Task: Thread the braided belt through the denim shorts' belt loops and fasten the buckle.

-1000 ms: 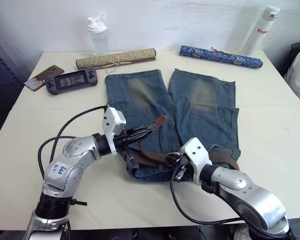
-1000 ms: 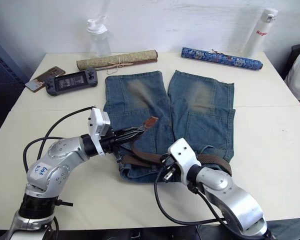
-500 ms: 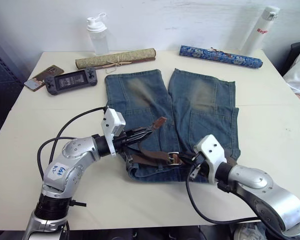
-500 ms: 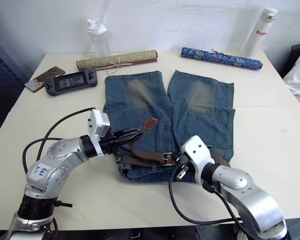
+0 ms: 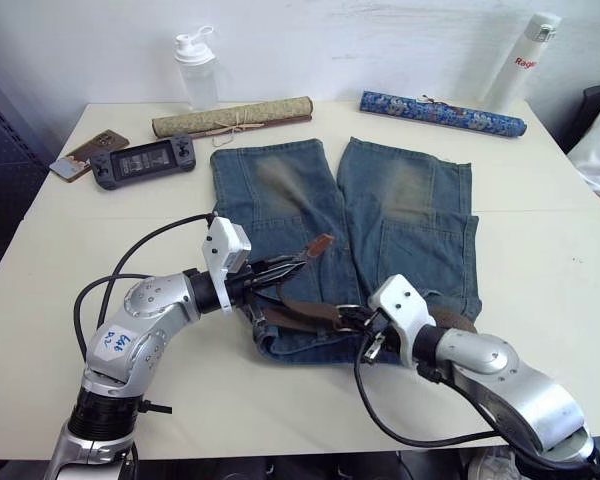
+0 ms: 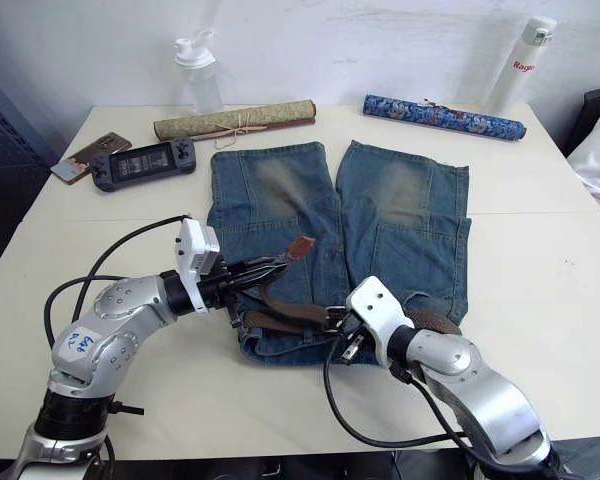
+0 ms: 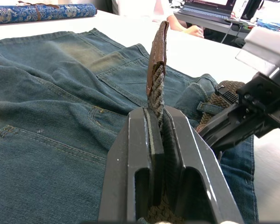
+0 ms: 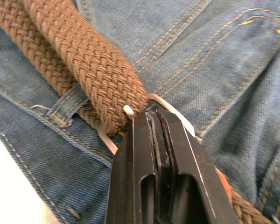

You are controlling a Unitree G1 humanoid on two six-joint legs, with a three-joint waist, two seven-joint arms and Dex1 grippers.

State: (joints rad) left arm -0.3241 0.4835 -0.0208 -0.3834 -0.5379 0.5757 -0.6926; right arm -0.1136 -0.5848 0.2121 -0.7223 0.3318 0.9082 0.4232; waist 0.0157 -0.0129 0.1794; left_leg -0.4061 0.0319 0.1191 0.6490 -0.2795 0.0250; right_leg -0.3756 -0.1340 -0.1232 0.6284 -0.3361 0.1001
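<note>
The left gripper (image 7: 161, 135) pinches the braided belt (image 5: 302, 312) tip (jaws tight), the right gripper (image 8: 151, 122) grips the buckle (image 8: 151, 100); next, poke tip through.

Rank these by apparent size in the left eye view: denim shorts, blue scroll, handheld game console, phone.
1. denim shorts
2. blue scroll
3. handheld game console
4. phone, partly hidden by the console

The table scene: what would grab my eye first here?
Faded denim shorts lie spread mid-table. At their waistband, the left gripper pinches the braided belt near its leather tip, lifting it, while the right gripper is clamped on the buckle beside it.
</note>
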